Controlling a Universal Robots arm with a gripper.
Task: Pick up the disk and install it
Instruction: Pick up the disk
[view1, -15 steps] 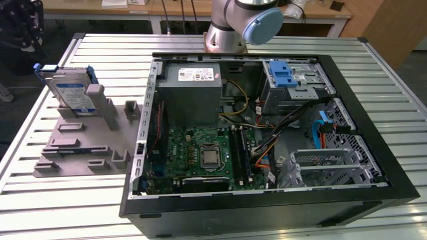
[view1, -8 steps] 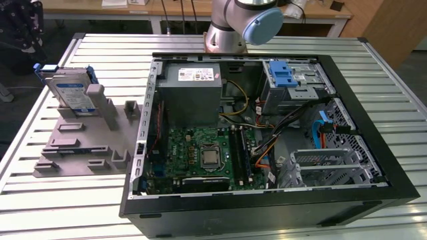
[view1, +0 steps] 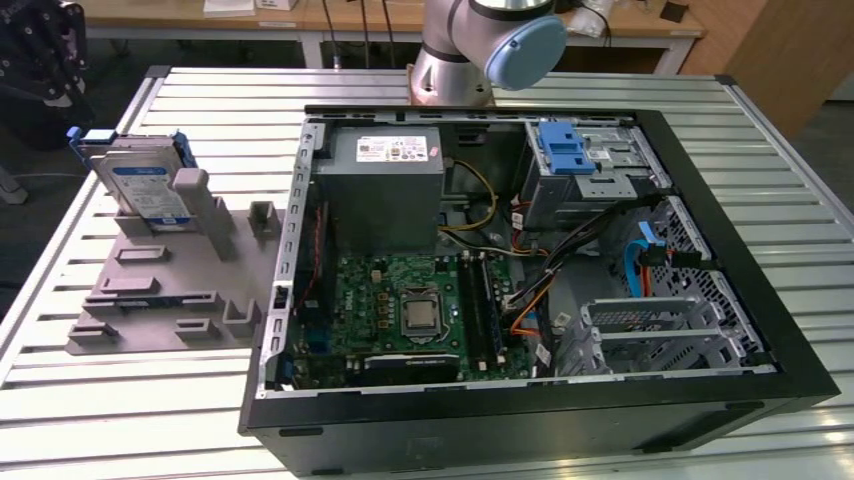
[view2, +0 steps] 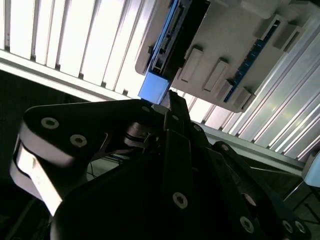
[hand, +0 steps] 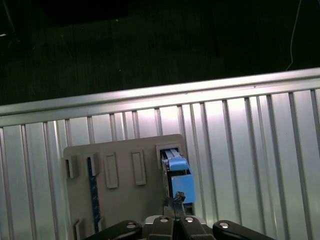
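disk (view1: 142, 183) | silver, white-blue label, blue frame | upright in grey stand (view1: 150, 312)

Even light in the exterior view, glare on table slats (view2: 75, 45) in both wrist views

The exterior view looked down from high over the case's (view1: 507, 425) near side, across the table (view1: 120, 420) toward my arm (view1: 454, 70). My first wrist view stared straight down on the holder (hand: 125, 200) from well above. The second wrist view slanted past my gripper (view2: 168, 100) at it. All three shared holder, disk (view1: 144, 185) and table slats.
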